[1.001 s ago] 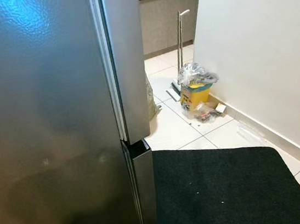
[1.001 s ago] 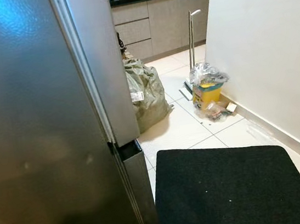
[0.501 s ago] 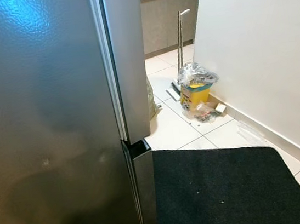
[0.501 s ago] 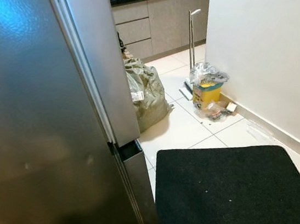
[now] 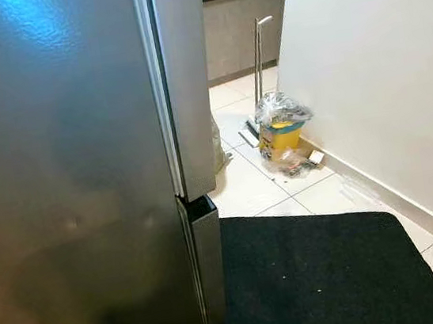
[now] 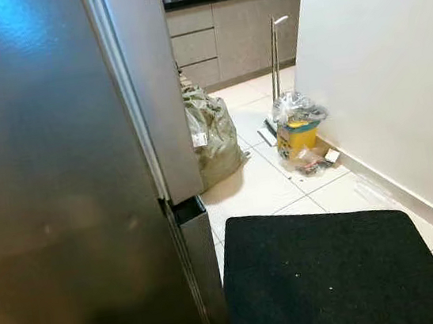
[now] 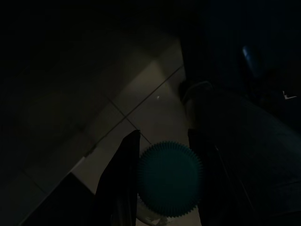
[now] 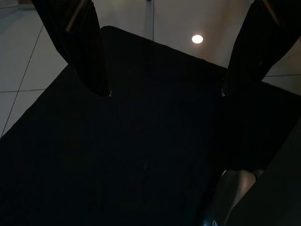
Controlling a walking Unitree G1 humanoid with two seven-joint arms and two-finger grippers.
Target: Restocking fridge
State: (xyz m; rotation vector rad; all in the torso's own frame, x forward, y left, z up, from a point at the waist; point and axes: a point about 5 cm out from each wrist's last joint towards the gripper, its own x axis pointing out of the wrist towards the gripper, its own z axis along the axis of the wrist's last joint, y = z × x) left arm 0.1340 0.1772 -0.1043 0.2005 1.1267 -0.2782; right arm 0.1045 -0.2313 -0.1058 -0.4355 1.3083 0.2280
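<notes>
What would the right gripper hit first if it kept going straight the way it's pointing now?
Probably the black mat: the open right gripper points down at it, with nothing visible between the fingers and the mat.

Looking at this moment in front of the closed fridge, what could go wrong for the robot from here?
1. The left gripper is shut on a bottle with a teal cap, so only the open right gripper is free for the closed fridge door; a hard pull might shake the bottle loose.
2. The black mat lies right by the fridge and could catch a foot.
</notes>
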